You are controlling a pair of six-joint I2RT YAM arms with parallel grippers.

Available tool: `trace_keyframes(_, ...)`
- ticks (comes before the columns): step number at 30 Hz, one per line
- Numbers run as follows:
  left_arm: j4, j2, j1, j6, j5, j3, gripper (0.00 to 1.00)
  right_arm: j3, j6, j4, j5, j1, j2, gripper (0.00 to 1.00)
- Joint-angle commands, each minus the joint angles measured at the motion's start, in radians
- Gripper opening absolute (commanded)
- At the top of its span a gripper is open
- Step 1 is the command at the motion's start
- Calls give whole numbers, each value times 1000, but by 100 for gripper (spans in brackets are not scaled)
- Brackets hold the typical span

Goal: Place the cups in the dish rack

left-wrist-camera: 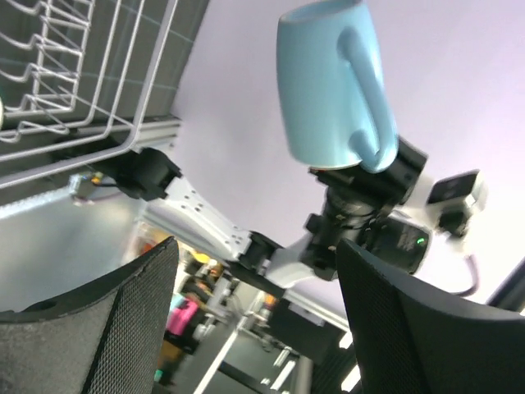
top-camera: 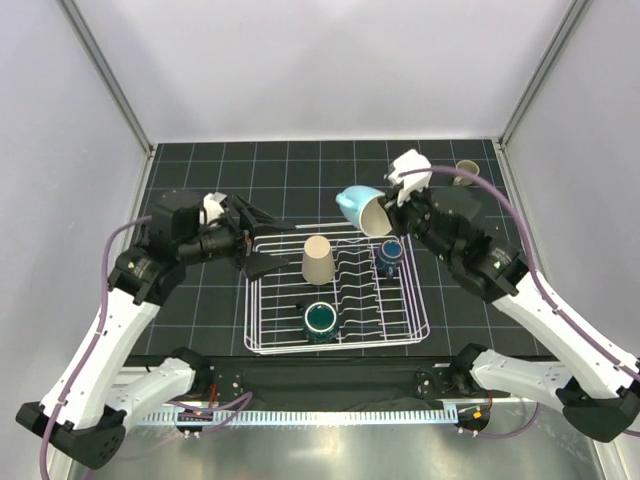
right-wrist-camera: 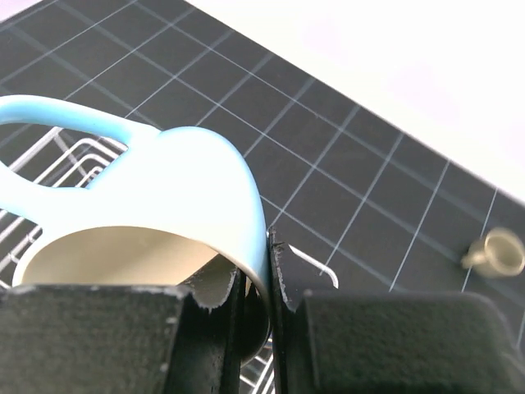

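Note:
My right gripper is shut on the rim of a light blue mug with a cream inside, holding it tilted above the far edge of the white wire dish rack. The right wrist view shows one finger inside and one outside the mug wall. In the rack stand an upside-down beige cup, a dark teal mug and a blue mug. A small tan mug sits at the far right. My left gripper is open and empty at the rack's far left corner.
The left wrist view looks across at the held mug and the rack's edge. The tan mug also shows in the right wrist view on the black gridded mat. White walls and metal posts enclose the table.

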Motion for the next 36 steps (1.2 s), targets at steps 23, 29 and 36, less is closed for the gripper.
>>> trace_keyframes(23,395,-67,-62,-396,169,-131,65,-185,-216,602,-301,198,-113,4)
trace_keyframes(29,410,-34,-96,-375,169,-108,66,-165,-202,622,-332,207,-75,4)
trace_keyframes(36,447,7,-111,-375,174,-79,54,-143,-205,635,-365,216,-52,4)
